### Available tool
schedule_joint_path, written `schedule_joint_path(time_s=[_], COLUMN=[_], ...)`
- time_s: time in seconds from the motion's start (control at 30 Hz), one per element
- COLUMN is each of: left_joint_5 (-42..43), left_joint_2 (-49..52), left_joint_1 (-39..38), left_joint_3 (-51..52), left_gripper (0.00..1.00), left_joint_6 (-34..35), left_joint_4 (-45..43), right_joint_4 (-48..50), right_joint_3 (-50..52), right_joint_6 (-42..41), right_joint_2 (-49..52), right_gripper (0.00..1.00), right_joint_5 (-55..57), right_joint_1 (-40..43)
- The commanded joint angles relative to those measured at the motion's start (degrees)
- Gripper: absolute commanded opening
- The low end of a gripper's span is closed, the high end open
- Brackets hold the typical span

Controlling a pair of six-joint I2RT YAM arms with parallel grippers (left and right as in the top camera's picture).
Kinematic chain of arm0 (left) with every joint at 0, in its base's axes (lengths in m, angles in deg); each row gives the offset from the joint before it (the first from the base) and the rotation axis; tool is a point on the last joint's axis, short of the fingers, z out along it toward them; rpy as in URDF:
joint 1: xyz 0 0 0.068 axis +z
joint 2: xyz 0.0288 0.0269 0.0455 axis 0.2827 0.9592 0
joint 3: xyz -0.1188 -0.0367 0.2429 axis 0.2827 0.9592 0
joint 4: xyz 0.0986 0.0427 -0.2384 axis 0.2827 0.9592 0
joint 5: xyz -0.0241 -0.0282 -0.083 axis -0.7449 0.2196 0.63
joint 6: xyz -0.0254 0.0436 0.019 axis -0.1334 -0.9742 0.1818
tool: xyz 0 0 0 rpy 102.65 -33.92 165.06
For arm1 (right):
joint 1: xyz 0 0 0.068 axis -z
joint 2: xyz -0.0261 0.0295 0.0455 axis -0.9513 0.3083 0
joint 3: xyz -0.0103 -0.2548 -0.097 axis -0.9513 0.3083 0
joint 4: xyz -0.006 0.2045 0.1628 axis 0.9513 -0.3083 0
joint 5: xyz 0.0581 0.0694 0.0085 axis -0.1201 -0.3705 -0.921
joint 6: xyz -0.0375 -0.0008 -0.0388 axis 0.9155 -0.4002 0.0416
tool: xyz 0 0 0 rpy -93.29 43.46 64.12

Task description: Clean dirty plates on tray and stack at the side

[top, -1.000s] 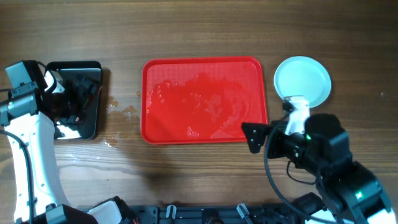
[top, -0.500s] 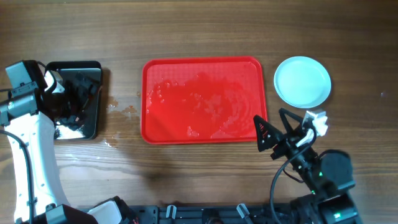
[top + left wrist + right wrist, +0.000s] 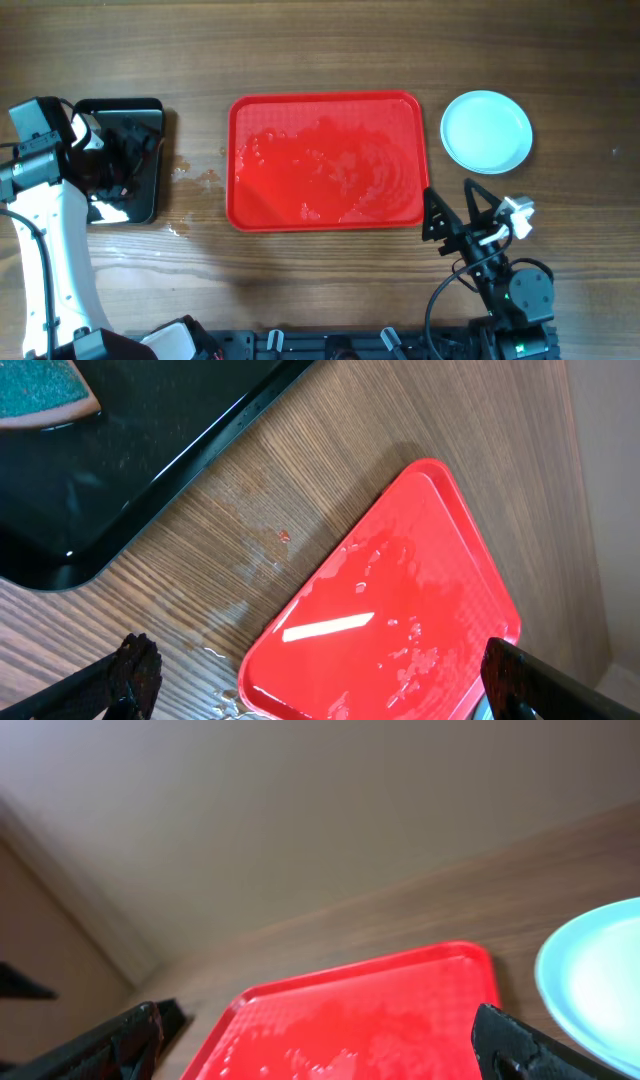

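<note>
Wood-grain desk [image 3: 320,50] fills the overhead view and carries everything else. On its middle lies the red tray [image 3: 328,160], flat, with nothing standing on it; its floor is wet, with a film of water and scattered beads that catch the light.

Off to my left side sits the smaller black tray [image 3: 120,103], well apart from the red one, its floor glossy. My left arm reaches over it, and my left pincer [image 3: 320,665] hangs above the desk with its jaws spread wide and nothing between them. Through that wrist camera I see the near corner of the red tray between my two fingertips.

To the right of the red tray, just beside its far right corner but not touching it, rests a pale aqua-white plate [image 3: 486,131], clean on its upper face. Whether more plates lie beneath it I cannot tell from above.

My right pincer [image 3: 452,205] is near the red tray's near right corner, below the plate, released and empty, apart from both.

A teal sponge [image 3: 35,390] lies in the black tray.

Small water drops [image 3: 200,178] dot the bare wood between the two trays.
</note>
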Motion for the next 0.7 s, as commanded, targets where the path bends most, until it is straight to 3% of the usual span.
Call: schedule_joint_path(time_s=[0.0, 0.33, 0.67], left_joint_5=[0.70, 0.70, 0.70], left_joint_2=[-0.33, -0.33, -0.33], left_joint_1=[0.28, 0.28, 0.28], left_joint_3=[-0.70, -0.70, -0.70], left_gripper=[1.00, 1.00, 1.00], left_joint_6=[-0.28, -0.28, -0.28], left_joint_4=[0.00, 0.00, 0.00], right_joint_4=[0.55, 1.81, -3.50], right_joint_3=[1.49, 2.91, 2.91], right_joint_6=[-0.37, 0.85, 16.79], right_joint_2=[-3.58, -4.26, -4.31], right_gripper=[1.00, 1.00, 0.99], right_joint_5=[2.93, 3.78, 4.39], right_joint_1=[1.97, 7.69, 11.17])
